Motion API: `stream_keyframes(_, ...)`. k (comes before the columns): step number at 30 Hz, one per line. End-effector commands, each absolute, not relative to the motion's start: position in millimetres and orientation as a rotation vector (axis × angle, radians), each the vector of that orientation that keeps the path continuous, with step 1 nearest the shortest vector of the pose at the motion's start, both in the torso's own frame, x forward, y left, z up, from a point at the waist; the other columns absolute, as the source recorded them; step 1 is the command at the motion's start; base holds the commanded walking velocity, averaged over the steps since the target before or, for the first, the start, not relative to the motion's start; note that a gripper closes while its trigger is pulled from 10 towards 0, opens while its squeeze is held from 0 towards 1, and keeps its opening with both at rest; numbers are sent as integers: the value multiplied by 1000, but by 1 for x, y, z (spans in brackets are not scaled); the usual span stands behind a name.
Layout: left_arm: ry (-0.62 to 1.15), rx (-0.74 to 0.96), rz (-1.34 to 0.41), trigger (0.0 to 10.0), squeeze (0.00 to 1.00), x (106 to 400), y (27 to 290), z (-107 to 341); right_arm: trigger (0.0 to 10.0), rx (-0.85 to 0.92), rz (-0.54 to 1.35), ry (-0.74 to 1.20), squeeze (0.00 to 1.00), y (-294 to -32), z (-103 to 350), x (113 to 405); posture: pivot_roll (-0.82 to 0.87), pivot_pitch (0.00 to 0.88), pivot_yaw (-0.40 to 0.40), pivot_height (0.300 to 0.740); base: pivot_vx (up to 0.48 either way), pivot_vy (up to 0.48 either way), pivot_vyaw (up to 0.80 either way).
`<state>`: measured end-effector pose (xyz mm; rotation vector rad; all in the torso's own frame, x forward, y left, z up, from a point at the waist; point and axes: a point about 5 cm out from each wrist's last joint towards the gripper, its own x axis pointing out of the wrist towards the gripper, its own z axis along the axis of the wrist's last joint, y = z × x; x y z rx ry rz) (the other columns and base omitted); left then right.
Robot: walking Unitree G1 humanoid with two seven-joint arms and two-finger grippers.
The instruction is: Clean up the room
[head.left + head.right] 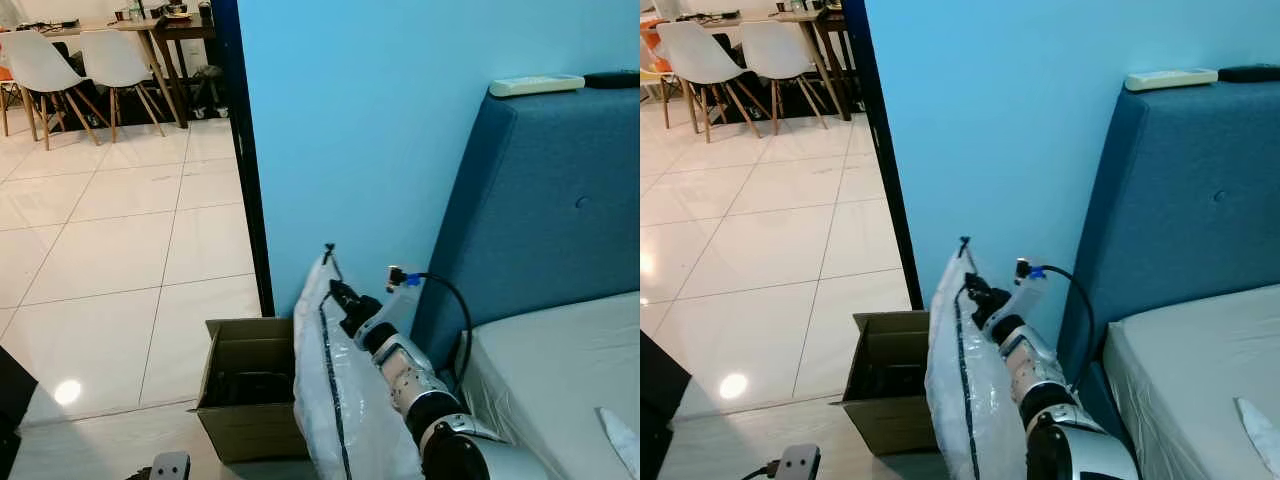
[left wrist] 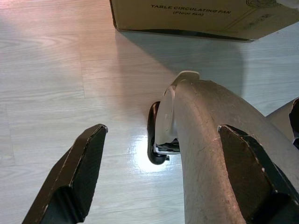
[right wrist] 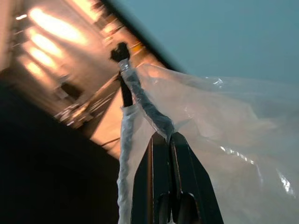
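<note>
A clear plastic drawstring bag (image 1: 340, 390) with a black drawstring edge and white stuff inside hangs upright beside the blue wall. My right gripper (image 1: 340, 297) is shut on its top edge, near the corner with the black drawstring knot (image 3: 121, 52). The pinched fingers (image 3: 170, 154) show pressed together on the plastic in the right wrist view. An open brown cardboard box (image 1: 245, 385) stands on the floor just left of the bag. My left gripper (image 2: 159, 168) hangs low over the pale wood floor, open, with nothing between its fingers.
A blue upholstered headboard (image 1: 545, 210) and a plastic-covered mattress (image 1: 560, 370) stand on the right, with a white remote (image 1: 535, 85) on top. Beyond the dark door frame (image 1: 245, 160), a white tiled floor leads to white chairs (image 1: 70, 70) and a table. A printed fan box (image 2: 205, 16) lies near my left gripper.
</note>
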<state>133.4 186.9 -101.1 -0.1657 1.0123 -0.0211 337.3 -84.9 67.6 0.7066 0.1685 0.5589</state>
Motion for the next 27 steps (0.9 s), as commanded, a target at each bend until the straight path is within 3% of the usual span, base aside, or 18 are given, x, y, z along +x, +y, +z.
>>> stream_keyframes(1,1101,-156,-48,10000,0,115,181,-109,0,726,616,138,0,-78,77,341,27,17,-21,642,0,0,0)
stream_keyframes(9,1118,-149,-70,10000,0,109,176,-111,0,653,673,181,0,-70,75,339,30,10,-30,642,0,0,0)
stream_keyframes(27,1134,-107,-89,10000,0,105,187,-110,0,466,553,279,0,-77,58,335,51,23,-9,642,0,0,0)
